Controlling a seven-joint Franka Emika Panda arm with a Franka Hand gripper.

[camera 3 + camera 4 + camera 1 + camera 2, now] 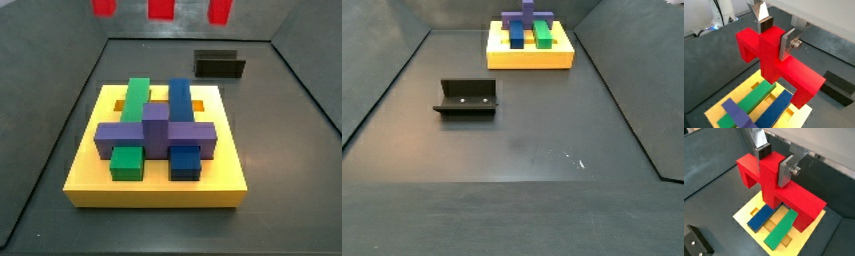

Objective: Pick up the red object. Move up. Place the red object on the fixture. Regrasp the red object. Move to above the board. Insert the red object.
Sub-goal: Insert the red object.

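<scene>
My gripper [776,34] is shut on the red object [801,75], its silver fingers clamping the central stem from both sides. In both wrist views the red object [797,198] hangs in the air over the yellow board [747,85], apart from it. A side view shows only the three red ends [160,8] at the picture's top edge, above the far side of the board [154,185]. The board carries a green block [134,100], a blue block [179,100] and a purple block [154,135] across them. The fixture [466,97] stands empty on the floor.
The board [529,58] sits at the near end of a dark walled floor. The dark fixture [221,65] lies behind the board, and a wrist view shows it [839,86] beyond the red object.
</scene>
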